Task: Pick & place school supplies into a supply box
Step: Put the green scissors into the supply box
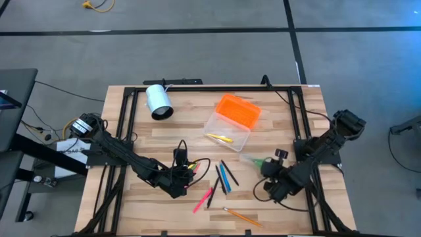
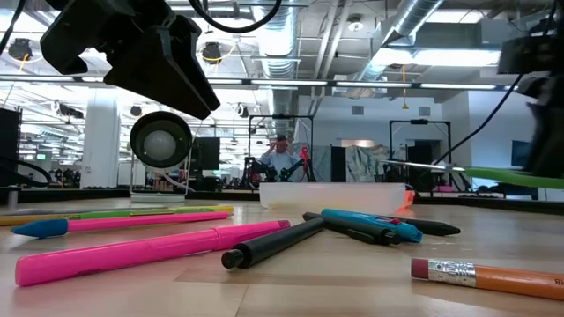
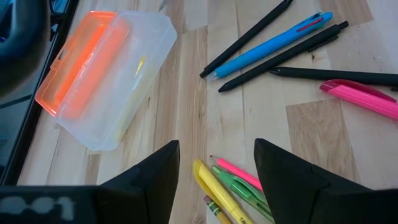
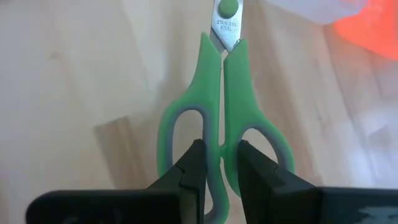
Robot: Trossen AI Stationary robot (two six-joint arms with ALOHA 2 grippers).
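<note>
**A:** What is shown nearest the low camera?

**B:** A pencil [image 2: 502,280] with a pink eraser, a pink pen [image 2: 150,249] and a black pen [image 2: 273,244] are seen lying flat on the wooden tabletop [image 1: 289,118]. A blue pen [image 2: 370,224] is seen just behind them.

**A:** Where are the two tools?

**B:** The left tool [image 1: 186,172] is held low over a small cluster of yellow, green and pink pens [image 3: 233,186]. Its fingers [image 3: 155,171] are spread apart, and nothing is gripped. The right tool [image 4: 219,163] is closed on the green scissors [image 4: 221,118], which are clamped at the junction of the two handle loops.

**A:** Where is the supply box?

**B:** The supply box [image 1: 227,128] is placed farther back, near the middle of the tabletop, with its orange lid [image 1: 239,110] swung open behind the clear base. One yellow item is already seen inside. A white cylinder [image 1: 158,102] lies beyond, to the left.

**A:** Which relation matters for the next move?

**B:** The scissors are pointed blade-first away from the right tool, roughly toward the box. The box is judged to lie forward and to the left of the right tool. The scissors' long axis would likely need to be aligned with the box's long side.
</note>
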